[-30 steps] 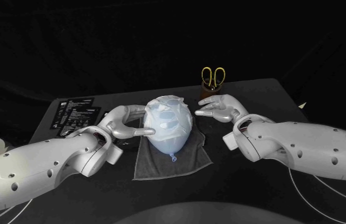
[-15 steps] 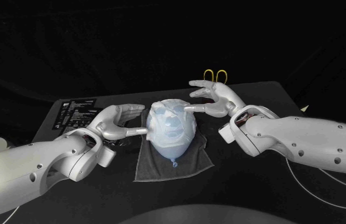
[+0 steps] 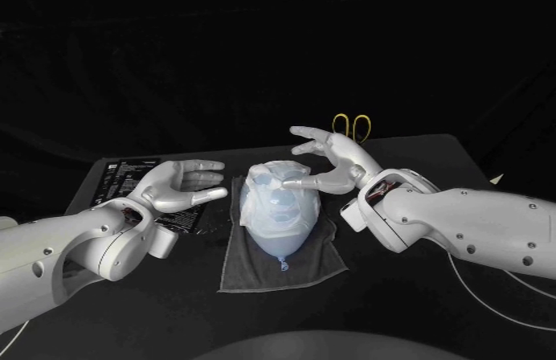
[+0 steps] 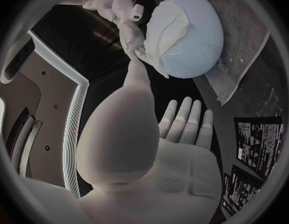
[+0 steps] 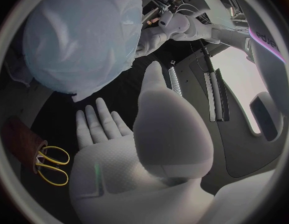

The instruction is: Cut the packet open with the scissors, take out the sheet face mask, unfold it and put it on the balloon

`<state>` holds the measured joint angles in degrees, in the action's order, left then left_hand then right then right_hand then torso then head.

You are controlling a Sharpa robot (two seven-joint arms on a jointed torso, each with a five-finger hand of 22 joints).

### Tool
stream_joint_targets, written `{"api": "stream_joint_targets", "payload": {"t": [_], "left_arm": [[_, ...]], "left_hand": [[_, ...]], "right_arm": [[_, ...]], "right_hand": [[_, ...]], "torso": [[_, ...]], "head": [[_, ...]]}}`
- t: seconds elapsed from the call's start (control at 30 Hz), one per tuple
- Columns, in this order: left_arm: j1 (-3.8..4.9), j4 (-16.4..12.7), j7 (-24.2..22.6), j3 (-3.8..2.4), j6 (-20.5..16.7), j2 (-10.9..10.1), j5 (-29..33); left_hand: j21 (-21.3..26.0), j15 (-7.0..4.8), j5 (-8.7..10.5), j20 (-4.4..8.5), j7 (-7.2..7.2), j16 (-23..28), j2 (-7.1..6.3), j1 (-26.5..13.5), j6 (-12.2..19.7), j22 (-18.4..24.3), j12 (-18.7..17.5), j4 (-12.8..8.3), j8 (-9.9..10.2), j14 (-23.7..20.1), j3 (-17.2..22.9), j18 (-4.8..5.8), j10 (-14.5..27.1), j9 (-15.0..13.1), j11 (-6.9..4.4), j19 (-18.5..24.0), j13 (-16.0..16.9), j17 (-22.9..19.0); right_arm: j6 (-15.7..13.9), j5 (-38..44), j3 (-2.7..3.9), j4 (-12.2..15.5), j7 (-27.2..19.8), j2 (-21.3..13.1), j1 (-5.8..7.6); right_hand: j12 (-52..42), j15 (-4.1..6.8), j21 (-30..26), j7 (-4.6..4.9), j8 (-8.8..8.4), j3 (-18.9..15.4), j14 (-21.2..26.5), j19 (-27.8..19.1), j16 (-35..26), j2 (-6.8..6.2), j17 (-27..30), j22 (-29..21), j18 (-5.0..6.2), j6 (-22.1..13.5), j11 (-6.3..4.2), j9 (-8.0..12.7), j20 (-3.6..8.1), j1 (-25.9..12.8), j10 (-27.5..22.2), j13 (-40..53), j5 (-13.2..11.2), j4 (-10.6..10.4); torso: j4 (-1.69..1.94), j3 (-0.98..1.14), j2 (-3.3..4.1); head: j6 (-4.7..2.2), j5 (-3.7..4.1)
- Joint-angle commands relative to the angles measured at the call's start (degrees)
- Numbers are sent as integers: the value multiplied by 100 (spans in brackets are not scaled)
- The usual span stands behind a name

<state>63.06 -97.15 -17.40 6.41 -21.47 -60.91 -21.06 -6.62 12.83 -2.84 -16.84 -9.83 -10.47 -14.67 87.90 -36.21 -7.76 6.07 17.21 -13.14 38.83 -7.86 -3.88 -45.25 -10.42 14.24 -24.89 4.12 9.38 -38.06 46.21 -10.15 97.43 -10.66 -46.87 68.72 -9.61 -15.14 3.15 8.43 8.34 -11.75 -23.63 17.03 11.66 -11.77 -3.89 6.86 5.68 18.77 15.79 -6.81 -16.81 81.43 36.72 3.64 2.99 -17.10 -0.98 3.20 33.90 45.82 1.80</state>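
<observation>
The sheet face mask [image 3: 275,190] already lies draped over the balloon [image 3: 282,230], which rests on a grey towel [image 3: 249,267] mid-bench [image 3: 116,296]. Cutting, extracting and unfolding look done, leaving probably only some smoothing. The right hand [image 3: 333,161] has its fingers spread, one tip hovering just clear of the mask. The left hand [image 3: 183,186] hovers just beside the balloon, spread and holding nothing. Black packets [image 3: 122,177] lie to the left and the scissors [image 3: 351,124] stand behind the right hand, neither obstructing
</observation>
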Motion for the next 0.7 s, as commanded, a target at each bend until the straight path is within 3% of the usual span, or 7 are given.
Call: {"api": "stream_joint_targets", "payload": {"t": [0.03,0.07,0.1,0.17,0.2,0.37,0.7], "left_arm": [[48,44,-103,-33,116,53,354],[62,61,-95,-39,104,69,358],[79,83,-74,-45,110,90,358],[102,111,9,-53,158,123,318],[112,122,70,-56,203,140,263],[135,119,409,-62,442,210,-311],[143,-7,766,-62,466,284,-1135]], "left_hand": [[-414,-158,0,29,-590,-416,451,76,-554,-302,211,-19,-282,602,447,-91,-348,-152,-120,-1098,40,184],[-481,-202,2,42,-555,-532,592,130,-636,-327,274,-40,-335,729,556,-138,-442,-173,-157,-1212,55,234],[-790,-388,22,94,-390,-994,875,459,-866,-449,472,-118,-498,1157,857,-374,-708,-232,-328,-1723,103,453],[-1031,-519,8,149,-300,-1384,937,634,-972,-552,622,-164,-571,1479,991,-553,-910,-253,-412,-2092,147,649],[-1593,-825,-108,365,-144,-2113,945,823,-1171,-823,907,-244,-660,2254,1100,-682,-1420,-273,-624,-2860,246,1009],[-3045,-1299,42,1032,210,-3768,1043,991,-1923,-1723,1402,-314,-803,3136,1519,-661,-2353,-261,-1066,-3617,452,1987],[-4908,-1484,9,1281,400,-6410,706,580,-2261,-3302,2813,-111,-754,4054,2021,-560,-2293,-231,-1258,-3775,1584,5056]], "right_arm": [[273,323,5,-127,127,148,12],[311,371,5,-172,152,193,14],[361,438,5,-231,186,247,17],[453,555,5,-345,250,340,23],[496,610,5,-404,280,385,26],[612,829,6,-598,370,519,36],[962,992,6,-706,531,648,41]], "right_hand": [[24,-7,-40,866,-15,-29,63,-60,-26,-7,9,-16,-62,-34,-7,3,5,-29,-70,9,0,-2],[26,-10,-46,865,-16,-33,61,-87,-22,-17,8,-26,-66,-35,-10,2,5,-33,-88,9,1,-2],[27,-11,-47,865,-16,-33,57,-93,-19,-19,7,-28,-68,-36,-11,1,5,-34,-95,10,1,-2],[30,-17,-56,861,-17,-37,66,-131,-15,-28,5,-40,-75,-37,-14,-1,5,-36,-125,11,2,-3],[26,-22,-68,864,-15,-55,94,-183,-21,-59,7,-59,-81,-33,-16,-5,4,-43,-141,14,4,-4],[20,-27,-79,868,-3,-58,86,-230,-5,-56,2,-75,-89,-7,-15,-16,3,-43,-158,17,5,-4],[-15,-30,-99,863,15,-62,115,-324,13,-60,-7,-106,-96,30,-25,-33,3,-86,-164,26,5,-7]], "torso": [[-8,0,0],[-7,0,0],[-6,-1,3],[4,0,6],[5,2,6],[5,2,3],[2,3,-13]], "head": [[23,-72],[26,-77],[26,-82],[31,-84],[37,-91],[69,-112],[98,-161]]}}
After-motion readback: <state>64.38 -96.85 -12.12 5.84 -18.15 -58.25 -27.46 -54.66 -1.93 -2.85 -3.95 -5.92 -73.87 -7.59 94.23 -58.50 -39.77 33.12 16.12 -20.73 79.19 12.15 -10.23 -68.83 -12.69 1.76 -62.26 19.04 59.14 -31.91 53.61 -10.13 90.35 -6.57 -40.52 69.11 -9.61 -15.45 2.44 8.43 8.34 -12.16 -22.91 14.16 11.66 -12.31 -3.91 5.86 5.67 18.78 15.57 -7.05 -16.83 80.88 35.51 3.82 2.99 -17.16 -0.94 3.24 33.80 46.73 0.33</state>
